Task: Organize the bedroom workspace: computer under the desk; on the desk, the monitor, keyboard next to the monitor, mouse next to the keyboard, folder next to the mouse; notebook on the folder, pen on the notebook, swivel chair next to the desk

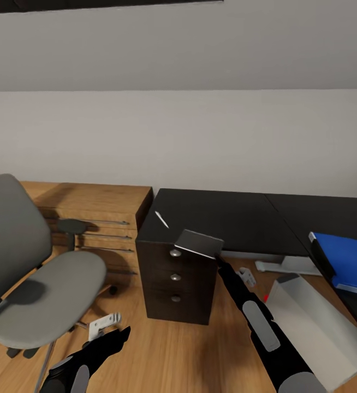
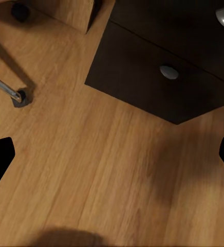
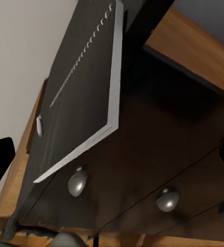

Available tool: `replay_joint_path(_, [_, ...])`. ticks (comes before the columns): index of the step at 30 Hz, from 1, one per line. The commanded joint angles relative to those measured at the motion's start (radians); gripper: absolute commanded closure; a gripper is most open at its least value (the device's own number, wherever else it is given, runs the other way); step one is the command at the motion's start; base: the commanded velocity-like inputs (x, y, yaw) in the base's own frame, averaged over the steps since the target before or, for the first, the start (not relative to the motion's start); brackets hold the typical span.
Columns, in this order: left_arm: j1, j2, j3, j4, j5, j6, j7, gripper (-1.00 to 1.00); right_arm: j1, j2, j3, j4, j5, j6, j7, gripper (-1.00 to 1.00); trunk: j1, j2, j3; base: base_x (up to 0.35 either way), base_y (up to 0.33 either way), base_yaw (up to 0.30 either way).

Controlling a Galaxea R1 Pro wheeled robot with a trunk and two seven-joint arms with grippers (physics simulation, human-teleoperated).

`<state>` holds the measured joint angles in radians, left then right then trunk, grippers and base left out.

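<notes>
The large L-shaped desk with the glossy black top (image 1: pixel 238 218) serves as the landmark. The flat bright blue rectangular folder (image 1: pixel 350 262) already lies on its right wing, so that step looks done. The thin notebook with the dark grey-black cover and white page edges (image 1: pixel 199 243) rests on the desk top, jutting past its front edge, over the dark drawer unit with round silver knobs (image 1: pixel 175 284), with the right gripper (image 1: pixel 218 256) open and empty near it; it has yet to reach the folder. A slim white pen (image 1: pixel 161 219) lies on the desk top behind the notebook, not yet stacked. The light grey boxy computer tower (image 1: pixel 315 322) stands tilted on the floor before the desk, a red light at its corner, seemingly not tucked under. The grey upholstered swivel chair (image 1: pixel 36 284) stands left of the desk, its seat bare.

The left gripper (image 1: pixel 110 327) hangs low over the wood floor, jaws spread and empty. The right wrist view adds the notebook's spiral binding (image 3: pixel 84 56) and its underside close to the knobs; the left wrist view adds a chair castor (image 2: pixel 19 96) near the drawer unit's foot.
</notes>
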<state>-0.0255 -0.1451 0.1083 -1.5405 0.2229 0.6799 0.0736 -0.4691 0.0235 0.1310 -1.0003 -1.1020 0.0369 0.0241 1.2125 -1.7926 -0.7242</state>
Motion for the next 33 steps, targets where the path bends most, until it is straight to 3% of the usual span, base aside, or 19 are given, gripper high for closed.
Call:
replay_joint_path(1, [-0.001, -0.001, 0.001, -0.001, 0.011, 0.006, 0.007, -1.0, 0.0, 0.0, -0.001, 0.0, -0.009, 0.003, 0.002, -1.0, 0.0, 0.0, -0.001, 0.182, 0.0, 0.0])
replay_joint_path(13, [-0.001, 0.0, 0.002, -0.005, 0.014, 0.011, 0.007, -1.0, 0.0, 0.001, -0.001, 0.0, -0.01, 0.003, -0.001, -1.0, 0.0, 0.0, -0.001, 0.035, 0.0, 0.0])
replay_joint_path(19, [-0.001, -0.001, 0.002, -0.007, 0.015, 0.01, 0.009, -1.0, -0.001, 0.0, -0.001, 0.0, -0.01, 0.003, -0.001, -1.0, 0.023, -0.042, -0.02, 0.001, 0.0, 0.0])
replay_joint_path(33, [-0.001, 0.001, 0.005, -0.005, 0.015, 0.009, 0.008, -1.0, 0.0, 0.001, -0.001, 0.0, -0.01, 0.003, 0.0, -1.0, 0.023, -0.042, -0.02, 0.047, 0.013, 0.0])
